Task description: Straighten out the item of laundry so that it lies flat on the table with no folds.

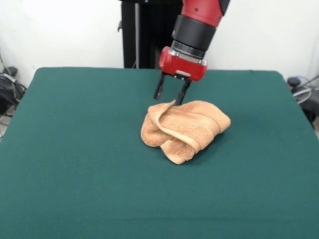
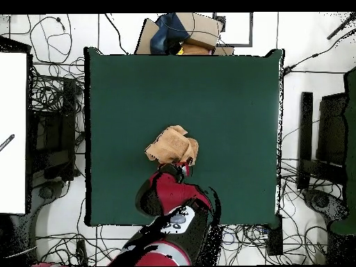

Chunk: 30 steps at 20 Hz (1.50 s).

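Note:
The item of laundry [image 1: 184, 128] is a peach-orange terry towel, crumpled in a folded heap near the middle of the dark green table [image 1: 75, 149]. A hemmed band curls across its top. My gripper [image 1: 168, 98] hangs just behind the heap's far edge, open, with its two dark fingers apart. One finger [image 1: 181, 94] stands right at a raised tip of the towel; the other finger is over bare cloth. Seen from overhead, the towel [image 2: 172, 146] lies bunched on the table [image 2: 229, 104], and the red arm [image 2: 170, 198] covers the gripper.
Cables, dark equipment and cardboard boxes [image 2: 188, 31] lie round the table's edges on the floor. A white panel [image 2: 12, 132] stands off one side. Green cloth stretches wide on every side of the towel.

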Each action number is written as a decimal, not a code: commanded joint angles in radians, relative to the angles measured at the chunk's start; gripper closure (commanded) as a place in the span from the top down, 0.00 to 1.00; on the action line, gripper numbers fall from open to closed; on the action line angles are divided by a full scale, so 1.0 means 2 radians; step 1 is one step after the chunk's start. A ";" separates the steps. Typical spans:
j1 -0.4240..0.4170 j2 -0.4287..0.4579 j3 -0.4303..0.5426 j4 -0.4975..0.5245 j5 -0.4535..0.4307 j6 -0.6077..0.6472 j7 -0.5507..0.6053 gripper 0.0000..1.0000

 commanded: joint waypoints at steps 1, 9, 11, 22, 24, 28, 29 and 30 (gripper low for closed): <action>-0.010 0.007 0.072 0.000 -0.005 -0.001 0.083 1.00; -0.001 0.018 0.063 -0.001 0.001 -0.009 0.086 1.00; -0.001 0.017 0.063 -0.001 0.001 -0.009 0.086 1.00; -0.007 0.019 0.062 -0.008 0.003 0.037 0.071 1.00; -0.006 0.024 0.060 -0.011 0.004 0.032 0.071 1.00; -0.006 0.030 0.060 -0.014 0.006 0.031 0.072 1.00; -0.006 0.030 0.060 -0.014 0.006 0.030 0.072 1.00; -0.005 0.028 0.059 -0.013 0.006 0.031 0.072 1.00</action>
